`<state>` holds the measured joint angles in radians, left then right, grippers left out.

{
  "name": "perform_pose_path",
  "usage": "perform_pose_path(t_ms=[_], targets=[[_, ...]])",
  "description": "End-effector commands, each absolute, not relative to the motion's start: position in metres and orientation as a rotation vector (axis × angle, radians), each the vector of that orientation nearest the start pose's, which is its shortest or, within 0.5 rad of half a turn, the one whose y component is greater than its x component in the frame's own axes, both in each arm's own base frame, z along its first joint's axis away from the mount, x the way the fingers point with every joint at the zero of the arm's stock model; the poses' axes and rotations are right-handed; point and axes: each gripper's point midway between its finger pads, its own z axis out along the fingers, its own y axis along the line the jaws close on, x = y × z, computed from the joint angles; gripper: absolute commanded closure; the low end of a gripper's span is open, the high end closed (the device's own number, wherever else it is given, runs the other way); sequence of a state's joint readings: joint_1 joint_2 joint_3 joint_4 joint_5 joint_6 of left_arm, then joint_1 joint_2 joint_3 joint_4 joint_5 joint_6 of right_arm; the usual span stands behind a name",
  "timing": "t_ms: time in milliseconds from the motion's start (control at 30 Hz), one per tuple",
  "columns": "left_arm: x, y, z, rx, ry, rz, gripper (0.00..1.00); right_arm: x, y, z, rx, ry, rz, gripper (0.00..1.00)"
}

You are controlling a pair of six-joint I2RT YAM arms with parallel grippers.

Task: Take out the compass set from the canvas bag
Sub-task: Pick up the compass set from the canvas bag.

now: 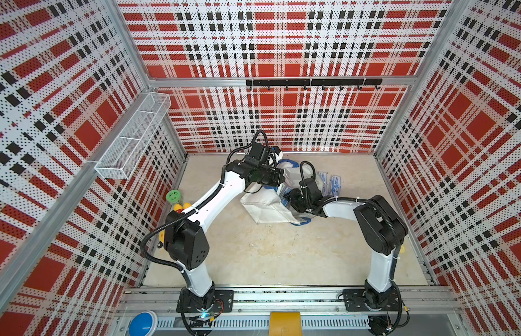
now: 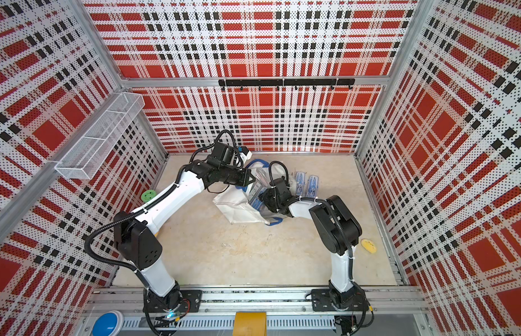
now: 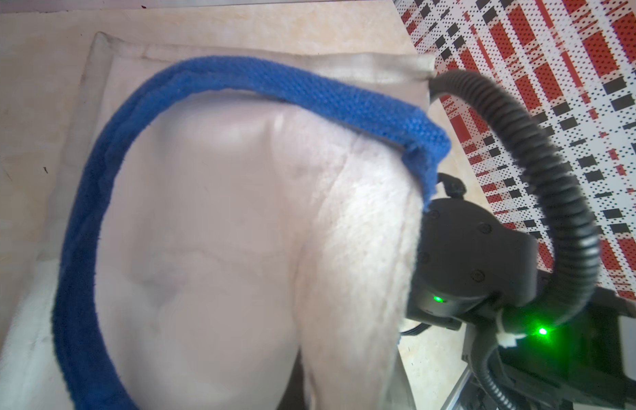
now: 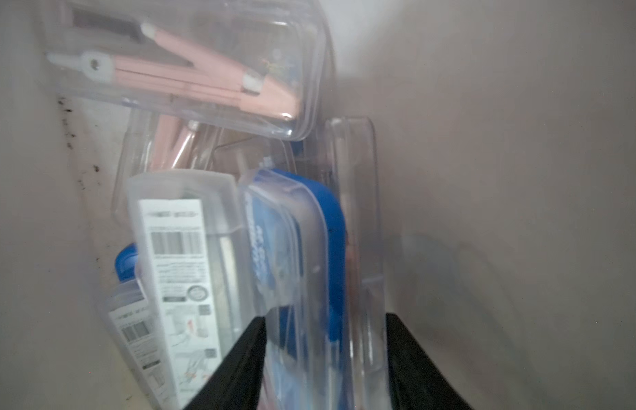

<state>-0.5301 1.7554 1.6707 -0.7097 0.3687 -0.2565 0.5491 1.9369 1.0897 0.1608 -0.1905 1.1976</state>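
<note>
left gripper (image 1: 275, 155): jaws closed tight, at canvas bag (image 1: 262, 206) rim by blue handle (image 3: 238, 81), hold hidden | right gripper (image 4: 324, 316): inside bag, jaws partway apart astride blue compass set (image 4: 309, 248), firm hold unclear | pink compass case (image 4: 189, 71): deeper in bag, beyond right gripper

One bag (image 1: 265, 208), two compass sets (image 1: 336, 183) outside

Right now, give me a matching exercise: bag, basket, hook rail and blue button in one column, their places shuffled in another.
Things:
1. bag
2. basket
3. hook rail
4. button

Places:
a. on the back wall
b. front left corner, below the table's edge
c. on the left wall
d. on the table

Pairs: 1-d, 2-c, 3-a, 4-b
</note>
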Motion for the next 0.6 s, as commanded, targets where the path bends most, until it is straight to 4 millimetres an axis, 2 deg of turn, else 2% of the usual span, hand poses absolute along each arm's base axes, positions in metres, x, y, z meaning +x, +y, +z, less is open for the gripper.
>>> perform_pose_path(t_ms=[0, 200, 333, 567], targets=[[0.373, -0.318, 0.276, 0.594, 2.289, -0.928, 1.00, 0.428, 0.311, 0.081, 0.633, 2.319, 1.233, 0.58], [0.382, -0.307, 0.278, 0.547, 2.293, -0.927, 1.00, 0.428, 0.318, 0.111, 0.550, 2.249, 1.310, 0.73], [0.387, -0.298, 0.281, 0.515, 2.292, -0.917, 1.00, 0.422, 0.315, 0.129, 0.512, 2.222, 1.320, 0.76], [0.392, -0.286, 0.282, 0.488, 2.293, -0.893, 1.00, 0.409, 0.303, 0.173, 0.425, 2.176, 1.289, 0.78]])
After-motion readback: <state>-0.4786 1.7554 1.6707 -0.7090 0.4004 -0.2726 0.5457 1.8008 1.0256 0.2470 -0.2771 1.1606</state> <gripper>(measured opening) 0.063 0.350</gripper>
